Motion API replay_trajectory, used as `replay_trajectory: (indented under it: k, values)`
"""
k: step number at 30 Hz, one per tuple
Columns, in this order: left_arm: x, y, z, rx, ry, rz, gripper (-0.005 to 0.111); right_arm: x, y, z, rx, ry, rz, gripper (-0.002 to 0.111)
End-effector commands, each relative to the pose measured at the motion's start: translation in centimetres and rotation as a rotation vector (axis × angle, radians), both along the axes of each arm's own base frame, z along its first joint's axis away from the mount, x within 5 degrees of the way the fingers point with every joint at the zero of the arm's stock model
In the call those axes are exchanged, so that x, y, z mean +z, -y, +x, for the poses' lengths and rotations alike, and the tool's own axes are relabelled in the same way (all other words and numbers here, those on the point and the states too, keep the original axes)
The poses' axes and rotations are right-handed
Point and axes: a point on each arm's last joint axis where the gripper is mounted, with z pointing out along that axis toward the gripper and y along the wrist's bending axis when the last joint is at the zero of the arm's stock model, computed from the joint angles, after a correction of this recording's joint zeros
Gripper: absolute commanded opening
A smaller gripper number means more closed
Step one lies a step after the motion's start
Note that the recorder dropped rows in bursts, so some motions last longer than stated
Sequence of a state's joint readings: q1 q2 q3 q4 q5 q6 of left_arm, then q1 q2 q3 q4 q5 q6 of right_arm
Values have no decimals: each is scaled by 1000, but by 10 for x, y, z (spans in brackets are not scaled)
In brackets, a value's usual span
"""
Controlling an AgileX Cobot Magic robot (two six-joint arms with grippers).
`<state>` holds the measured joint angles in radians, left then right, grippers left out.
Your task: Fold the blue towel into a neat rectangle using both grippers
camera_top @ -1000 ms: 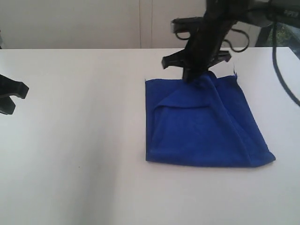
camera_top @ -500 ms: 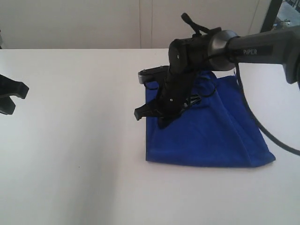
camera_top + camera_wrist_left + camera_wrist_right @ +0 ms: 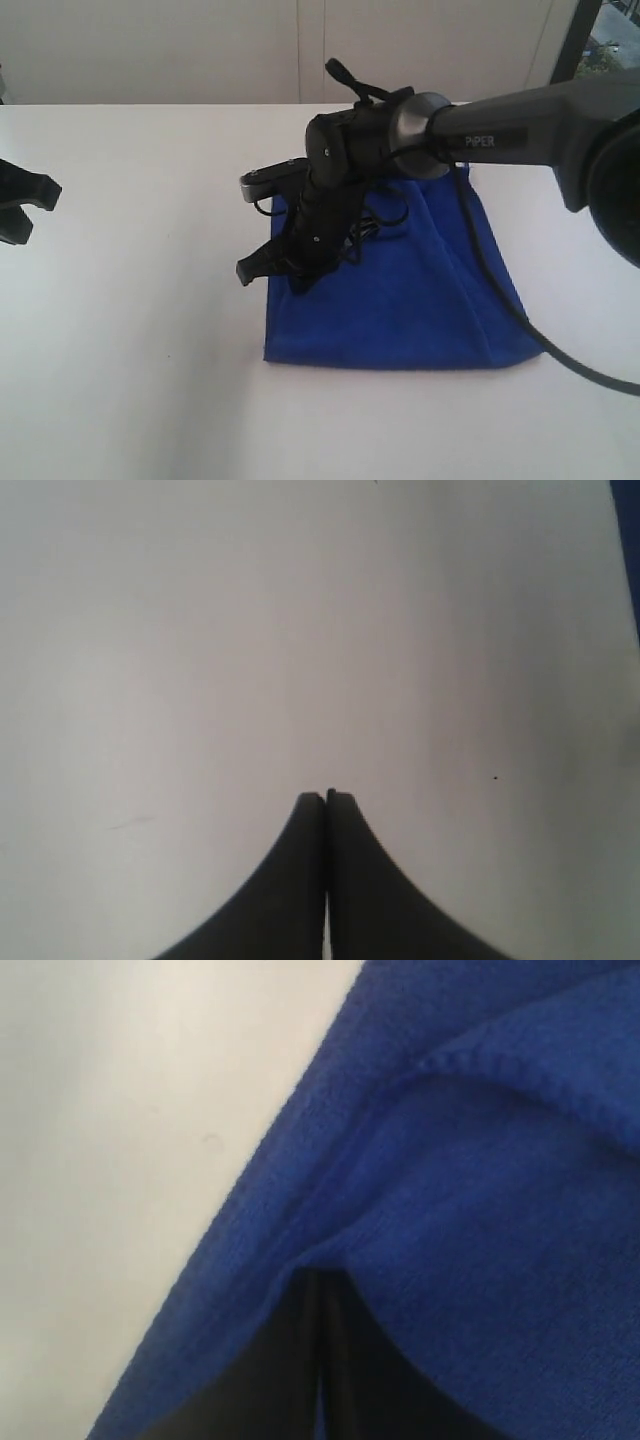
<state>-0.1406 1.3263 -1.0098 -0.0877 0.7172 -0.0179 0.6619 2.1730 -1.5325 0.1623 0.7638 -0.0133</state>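
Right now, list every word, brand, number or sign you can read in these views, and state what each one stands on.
"PIPER": white capitals on the dark link of the right arm, seen in the exterior view.
Nothing else is readable: no print shows on the blue towel or the white table, and neither wrist view shows any lettering.

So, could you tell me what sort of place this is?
Likely a robotics lab bench: a white table against a plain wall, a black robot arm marked PIPER, and one blue towel.
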Motion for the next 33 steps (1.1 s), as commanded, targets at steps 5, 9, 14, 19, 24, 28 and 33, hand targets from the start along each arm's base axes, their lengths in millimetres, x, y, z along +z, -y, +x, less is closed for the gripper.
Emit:
replay_trajectory:
  k: [5, 9, 14, 19, 24, 28, 33]
  values:
    - [2, 1, -3, 0, -3, -12, 0, -16, -19, -19, 38, -57, 2, 0]
    - [2, 1, -3, 0, -3, -12, 0, -5, -20, -16, 8, -17, 35, 0]
    - [2, 1, -3, 0, -3, -12, 0, 38, -5, -3, -46, 74, 112, 0]
    - [2, 1, -3, 0, -3, -12, 0, 80, 34, 18, -144, 159, 167, 0]
    - [2, 1, -3, 0, -3, -12, 0, 86, 82, 44, -267, 179, 161, 0]
    - [2, 1, -3, 0, -3, -12, 0, 72, 111, 65, -352, 195, 153, 0]
    - [2, 1, -3, 0, -3, -12, 0, 60, 133, 87, -479, 268, 196, 2]
